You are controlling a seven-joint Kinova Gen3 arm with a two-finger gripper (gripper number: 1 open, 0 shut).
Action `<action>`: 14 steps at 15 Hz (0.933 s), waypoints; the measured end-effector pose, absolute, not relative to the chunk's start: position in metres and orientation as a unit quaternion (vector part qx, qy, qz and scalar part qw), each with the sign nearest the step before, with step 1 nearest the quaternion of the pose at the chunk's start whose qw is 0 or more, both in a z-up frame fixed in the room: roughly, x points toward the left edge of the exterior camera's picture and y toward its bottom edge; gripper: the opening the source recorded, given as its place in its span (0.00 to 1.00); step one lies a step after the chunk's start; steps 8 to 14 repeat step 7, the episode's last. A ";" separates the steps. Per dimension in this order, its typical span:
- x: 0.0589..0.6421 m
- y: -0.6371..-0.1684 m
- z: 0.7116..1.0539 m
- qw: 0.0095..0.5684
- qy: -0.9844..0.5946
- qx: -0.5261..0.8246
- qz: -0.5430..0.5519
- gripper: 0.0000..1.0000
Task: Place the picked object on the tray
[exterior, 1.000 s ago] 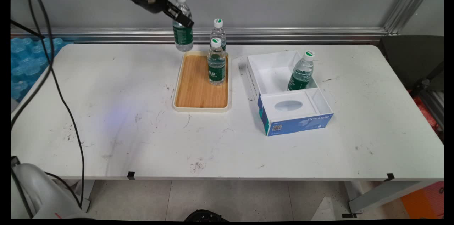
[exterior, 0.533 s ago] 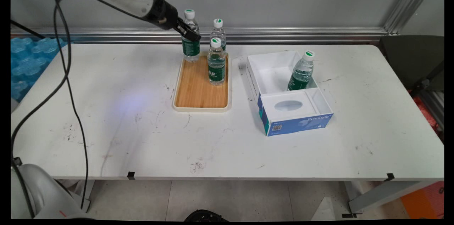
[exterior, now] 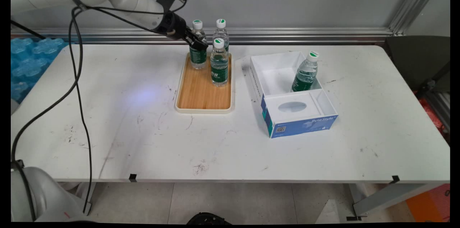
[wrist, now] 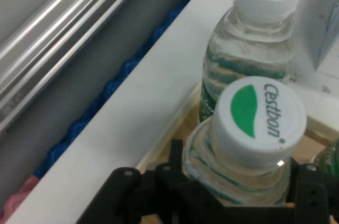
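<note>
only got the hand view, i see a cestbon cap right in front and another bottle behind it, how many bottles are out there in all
Observer: Four. The hand is shut on the held bottle, which is upright at the far left corner of a wooden tray.
Operator: is it down on the tray
Observer: Its base is level with the tray floor, but I cannot tell whether it touches.
Operator: where are the others
Observer: The front bottle and the rear bottle stand upright on the tray's far right side. The leaning bottle is tilted in the far compartment of an open white and blue box, to the right of the tray.
</note>
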State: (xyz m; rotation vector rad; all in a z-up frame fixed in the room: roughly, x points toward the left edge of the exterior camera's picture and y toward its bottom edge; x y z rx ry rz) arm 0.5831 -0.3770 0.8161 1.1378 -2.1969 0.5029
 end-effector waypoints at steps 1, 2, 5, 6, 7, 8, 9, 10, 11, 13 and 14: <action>0.583 -0.378 0.812 0.304 -0.830 0.427 0.190 0.00; 0.583 -0.379 0.808 0.305 -0.830 0.425 0.190 0.00; 0.584 -0.379 0.801 0.308 -0.831 0.421 0.192 1.00; 0.585 -0.379 0.799 0.310 -0.832 0.420 0.192 1.00; 0.585 -0.378 0.798 0.310 -0.832 0.419 0.192 1.00; 0.585 -0.378 0.798 0.310 -0.832 0.419 0.192 1.00; 0.585 -0.378 0.798 0.310 -0.832 0.419 0.192 1.00; 0.585 -0.378 0.798 0.310 -0.832 0.419 0.192 1.00; 0.585 -0.378 0.798 0.310 -0.832 0.419 0.192 1.00; 0.585 -0.378 0.798 0.310 -0.832 0.419 0.192 1.00; 0.585 -0.378 0.798 0.310 -0.832 0.419 0.192 1.00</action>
